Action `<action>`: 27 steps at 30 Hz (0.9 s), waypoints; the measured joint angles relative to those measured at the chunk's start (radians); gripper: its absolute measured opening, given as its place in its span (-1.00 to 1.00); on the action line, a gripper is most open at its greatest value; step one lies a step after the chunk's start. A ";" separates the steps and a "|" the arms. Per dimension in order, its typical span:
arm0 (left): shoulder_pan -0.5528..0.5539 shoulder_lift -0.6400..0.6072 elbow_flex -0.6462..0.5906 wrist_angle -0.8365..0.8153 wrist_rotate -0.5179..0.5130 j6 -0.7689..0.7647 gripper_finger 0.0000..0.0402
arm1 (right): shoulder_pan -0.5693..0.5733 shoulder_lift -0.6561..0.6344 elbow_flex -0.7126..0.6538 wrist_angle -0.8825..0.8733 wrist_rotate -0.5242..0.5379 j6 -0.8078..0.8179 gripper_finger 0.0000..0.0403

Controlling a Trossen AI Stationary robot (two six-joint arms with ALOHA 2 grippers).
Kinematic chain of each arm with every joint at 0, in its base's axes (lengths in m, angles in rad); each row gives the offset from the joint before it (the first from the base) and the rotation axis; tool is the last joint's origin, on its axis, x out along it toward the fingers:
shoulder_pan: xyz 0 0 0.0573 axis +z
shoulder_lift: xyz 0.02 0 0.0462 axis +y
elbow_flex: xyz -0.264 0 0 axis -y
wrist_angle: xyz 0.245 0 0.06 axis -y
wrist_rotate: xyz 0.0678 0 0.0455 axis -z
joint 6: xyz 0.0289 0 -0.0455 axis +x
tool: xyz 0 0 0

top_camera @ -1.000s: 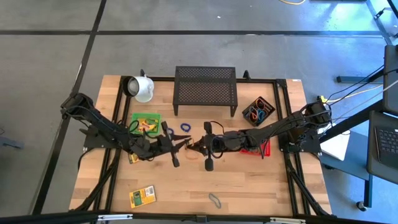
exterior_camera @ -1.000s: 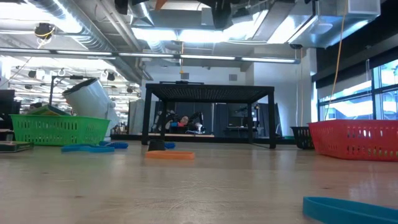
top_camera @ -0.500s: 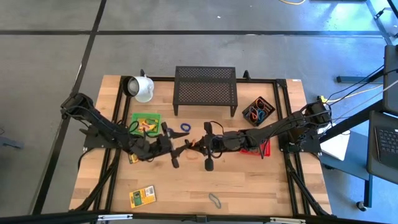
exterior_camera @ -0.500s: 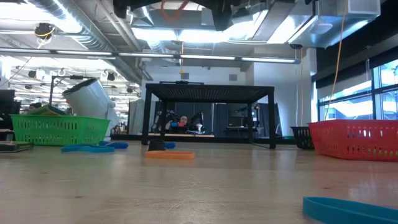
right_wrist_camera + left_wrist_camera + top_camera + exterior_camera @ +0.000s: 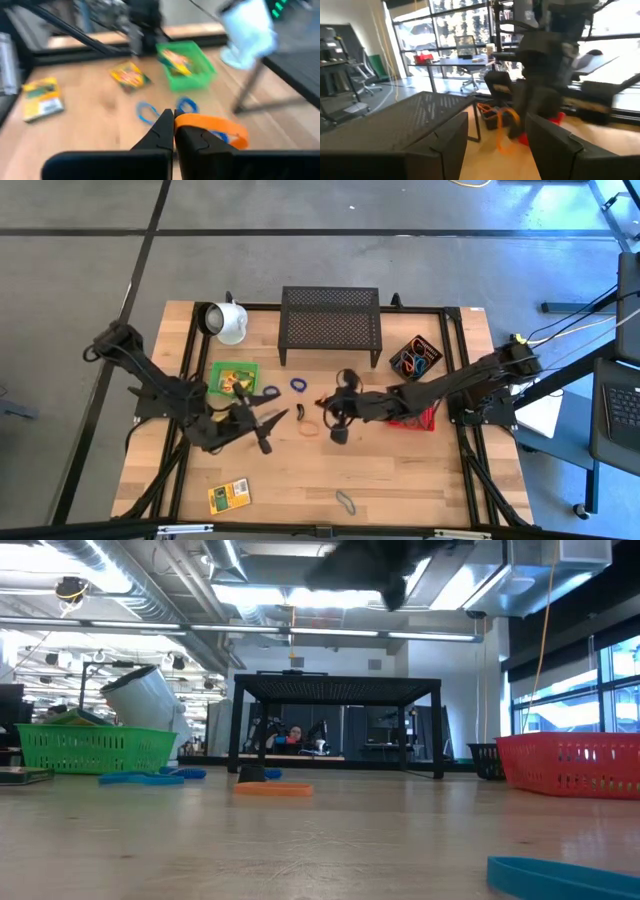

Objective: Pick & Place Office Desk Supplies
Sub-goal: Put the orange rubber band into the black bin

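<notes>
My right gripper (image 5: 174, 119) hangs above the table's middle (image 5: 319, 402), shut on an orange rubber band (image 5: 212, 128). My left gripper (image 5: 497, 150) stands open a little to its left (image 5: 270, 428), facing it with nothing between its fingers; the left wrist view shows the held band (image 5: 506, 131) farther off. A second orange band (image 5: 310, 427) lies flat on the table below. Two blue bands (image 5: 297, 384) (image 5: 270, 392) lie flat near the rack. A crayon box (image 5: 228, 496) and a grey band (image 5: 345, 500) lie near the front edge. My right gripper pinches the orange band at one end of its loop (image 5: 186, 120) between its two fingertips. The fingers come from the table's right, slanting a little downward. The rest of the loop sticks out sideways past the fingertips, lifted clear of the table.
A green basket (image 5: 214, 370) with crayons stands at the left, a white mug (image 5: 228, 321) lies at the far left. The black mesh rack (image 5: 330, 325) stands at the far middle, a black basket of bands (image 5: 415, 358) and a red basket (image 5: 428, 420) at the right.
My left gripper has opened, let go of the orange band and drawn back toward the table's left and near edges. My right gripper has stayed shut on the band, which now hangs from it alone, clear of the table.
</notes>
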 joint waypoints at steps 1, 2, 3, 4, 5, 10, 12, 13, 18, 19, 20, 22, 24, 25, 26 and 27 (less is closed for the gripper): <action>-0.015 -0.007 0.000 -0.030 -0.006 -0.030 -0.04 | 0.000 -0.024 0.000 -0.056 0.017 0.023 -0.98; -0.027 -0.013 0.000 -0.062 -0.007 -0.061 -0.04 | 0.000 -0.048 0.000 -0.104 0.030 0.039 -0.97; -0.038 -0.015 0.000 -0.087 -0.007 -0.097 -0.04 | 0.000 -0.075 0.000 -0.154 0.040 0.056 -0.97; -0.046 -0.015 0.000 -0.111 -0.008 -0.132 -0.04 | 0.000 -0.103 0.000 -0.212 0.051 0.068 -0.97; -0.054 -0.015 0.000 -0.138 -0.008 -0.165 -0.04 | 0.000 -0.129 0.000 -0.260 0.061 0.086 -0.97; -0.072 -0.014 0.000 -0.301 0.049 -0.390 -0.04 | -0.002 -0.271 0.000 -0.487 0.089 0.167 -0.97; -0.071 -0.013 0.000 -0.364 0.089 -0.483 -0.04 | -0.004 -0.318 0.000 -0.574 0.121 0.207 -0.97; -0.070 -0.013 0.000 -0.394 0.106 -0.526 -0.04 | -0.007 -0.338 0.000 -0.620 0.138 0.234 -0.97; -0.070 -0.013 0.000 -0.477 0.140 -0.661 -0.04 | -0.059 -0.393 0.000 -0.858 0.196 0.391 -0.96; -0.070 -0.013 0.000 -0.482 0.141 -0.674 -0.04 | -0.076 -0.394 0.000 -0.911 0.196 0.419 -0.96; -0.070 -0.013 0.000 -0.484 0.141 -0.680 -0.04 | -0.096 -0.394 0.000 -0.960 0.195 0.445 -0.96; -0.070 -0.013 0.000 -0.484 0.149 -0.682 -0.04 | -0.142 -0.394 0.000 -1.061 0.191 0.493 -0.96; -0.070 -0.013 0.000 -0.484 0.168 -0.683 -0.04 | -0.191 -0.387 0.000 -1.152 0.189 0.543 -0.96; -0.070 -0.013 0.000 -0.484 0.177 -0.683 -0.04 | -0.214 -0.386 0.000 -1.198 0.178 0.565 -0.96; -0.070 -0.013 0.000 -0.484 0.189 -0.683 -0.04 | -0.237 -0.386 -0.001 -1.237 0.165 0.588 -0.96; -0.070 -0.013 0.000 -0.484 0.198 -0.683 -0.04 | -0.259 -0.387 -0.004 -1.258 0.160 0.608 -0.96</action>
